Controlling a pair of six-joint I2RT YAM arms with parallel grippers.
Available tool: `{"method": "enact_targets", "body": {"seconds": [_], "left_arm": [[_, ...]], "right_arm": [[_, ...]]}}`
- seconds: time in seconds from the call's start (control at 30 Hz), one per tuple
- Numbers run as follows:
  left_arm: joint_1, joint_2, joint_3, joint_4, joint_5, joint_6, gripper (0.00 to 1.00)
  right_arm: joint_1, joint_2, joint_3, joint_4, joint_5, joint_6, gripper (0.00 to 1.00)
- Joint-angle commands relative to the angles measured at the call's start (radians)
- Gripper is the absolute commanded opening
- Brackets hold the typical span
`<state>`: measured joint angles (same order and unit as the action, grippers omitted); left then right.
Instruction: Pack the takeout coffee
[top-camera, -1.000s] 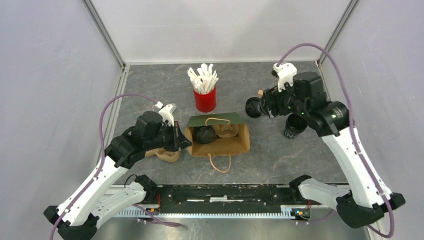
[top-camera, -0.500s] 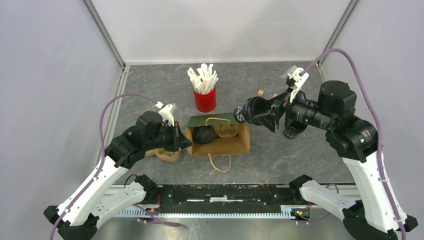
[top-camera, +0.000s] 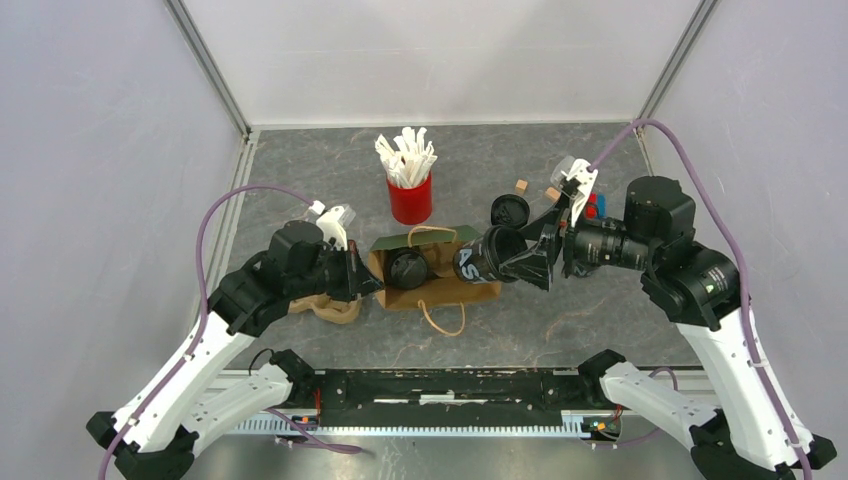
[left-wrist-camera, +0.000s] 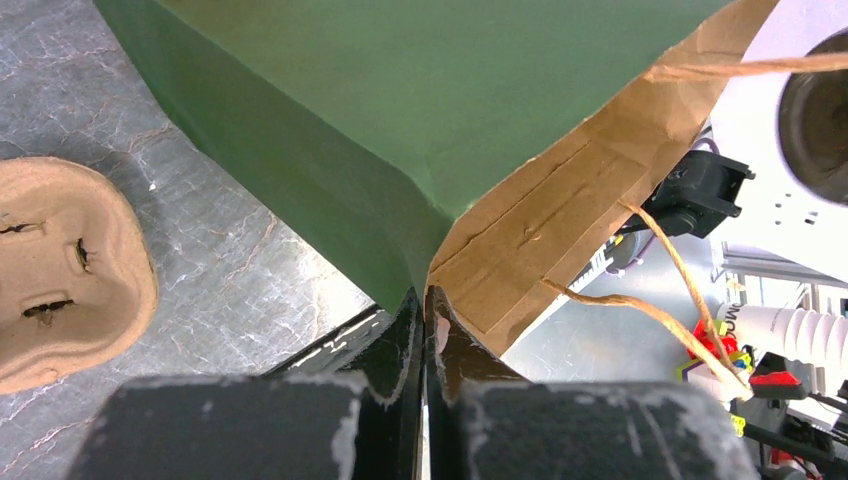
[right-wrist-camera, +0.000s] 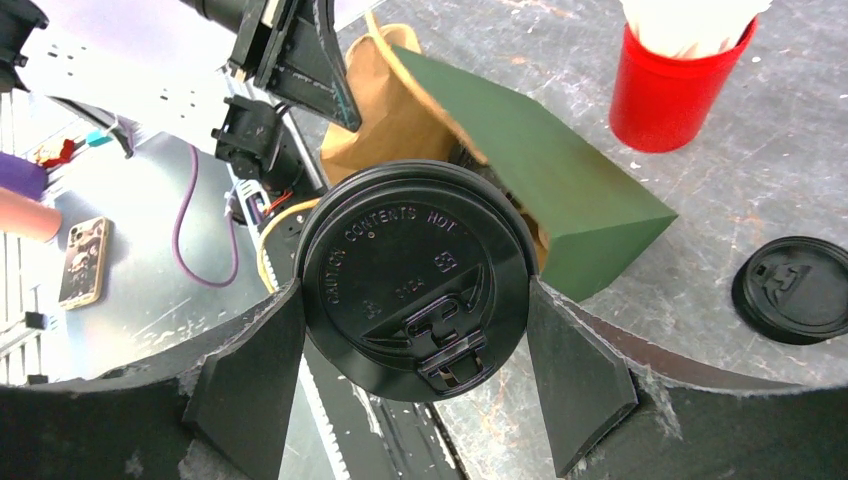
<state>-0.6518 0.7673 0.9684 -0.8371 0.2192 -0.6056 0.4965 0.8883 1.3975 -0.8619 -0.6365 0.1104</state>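
Your right claw (top-camera: 515, 262) is gripping the lidded black cup (right-wrist-camera: 415, 270) by its sides, holding it tipped sideways over the open green bag (top-camera: 445, 291). Your left claw (left-wrist-camera: 425, 300) is pinching the bag's edge, bag resting on the counter (top-camera: 330, 180).

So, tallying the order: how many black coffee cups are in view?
2. One black cup sits inside the paper bag; the right gripper holds a lidded cup at the bag's opening. The right arm may hide more.
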Motion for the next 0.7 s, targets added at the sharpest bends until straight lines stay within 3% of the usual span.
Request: {"method": "enact_targets", "body": {"seconds": [0.0, 0.13, 0.37, 0.67], "left_arm": [[0.000, 0.002, 0.050, 0.012, 0.013, -0.012, 0.02], [0.000, 0.010, 0.054, 0.012, 0.016, -0.007, 0.02], [0.000, 0.007, 0.055, 0.013, 0.022, 0.006, 0.02], [0.000, -0.029, 0.017, 0.046, 0.080, 0.056, 0.02]], "right_arm": [[0.025, -0.014, -0.041, 0.063, -0.029, 0.011, 0.78], [0.088, -0.010, -0.081, 0.090, 0.045, 0.007, 0.77], [0.314, 0.057, -0.103, 0.163, 0.283, -0.028, 0.76], [0.478, 0.172, -0.088, 0.186, 0.466, -0.336, 0.77]]}}
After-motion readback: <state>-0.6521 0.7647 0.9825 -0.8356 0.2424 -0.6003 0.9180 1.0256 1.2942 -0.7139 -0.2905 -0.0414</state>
